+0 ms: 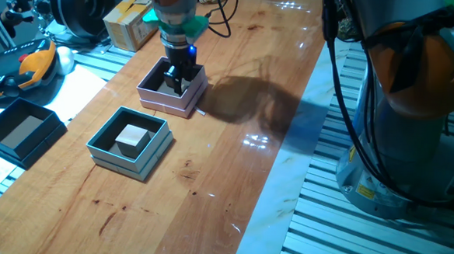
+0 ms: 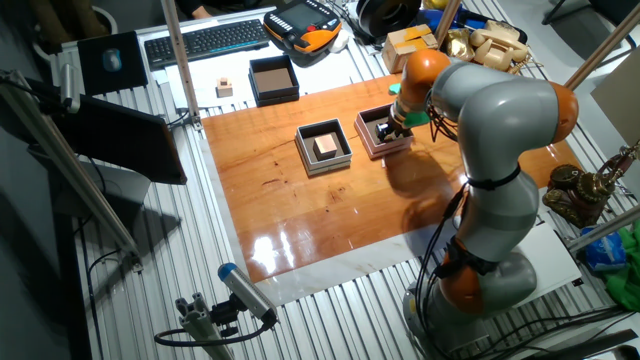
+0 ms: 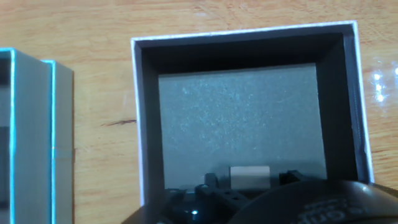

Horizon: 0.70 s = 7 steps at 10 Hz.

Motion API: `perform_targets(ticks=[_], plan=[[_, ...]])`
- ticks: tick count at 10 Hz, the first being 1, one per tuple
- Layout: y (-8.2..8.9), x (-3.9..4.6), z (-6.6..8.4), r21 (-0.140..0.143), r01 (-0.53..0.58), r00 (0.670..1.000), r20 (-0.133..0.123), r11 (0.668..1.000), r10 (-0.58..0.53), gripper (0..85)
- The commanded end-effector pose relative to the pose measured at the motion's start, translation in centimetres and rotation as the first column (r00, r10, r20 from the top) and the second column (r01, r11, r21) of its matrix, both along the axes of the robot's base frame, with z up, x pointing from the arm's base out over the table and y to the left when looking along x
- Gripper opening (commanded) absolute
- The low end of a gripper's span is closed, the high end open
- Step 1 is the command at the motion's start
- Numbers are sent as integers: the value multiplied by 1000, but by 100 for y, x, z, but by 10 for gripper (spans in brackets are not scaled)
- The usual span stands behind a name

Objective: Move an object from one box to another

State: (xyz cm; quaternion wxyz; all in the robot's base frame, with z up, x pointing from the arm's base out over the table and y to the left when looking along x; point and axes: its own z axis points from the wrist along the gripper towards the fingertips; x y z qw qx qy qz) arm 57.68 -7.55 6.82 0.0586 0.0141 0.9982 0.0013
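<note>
No lettering legible anywhere. The gripper [image 1: 179,77] reaches into the pink-lilac box [image 1: 157,99] — fingertips hidden, grip unreadable. A pale block [image 1: 132,137] sits in the teal box [image 1: 104,151].

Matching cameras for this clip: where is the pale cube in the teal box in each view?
One fixed view: the cube sits left of centre, inside the teal box.
The other fixed view: cube near centre, left of the pink box.
Hand view: not visible; only the teal box's edge at left.
Shared landmark: the pink box.
</note>
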Motion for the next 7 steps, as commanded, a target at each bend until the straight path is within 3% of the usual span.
perform_targets(ticks=[1, 4, 5, 6, 7], plan=[[11, 10, 69, 3, 3, 1000, -5, 1000, -3, 510], [51, 40, 337, 24, -12, 1000, -18, 1000, 12, 510], [78, 57, 409, 35, -30, 999, -38, 999, 32, 340], [114, 66, 484, 49, -26, 999, -39, 998, 28, 170], [162, 79, 567, 47, -23, 999, -41, 999, 25, 170]])
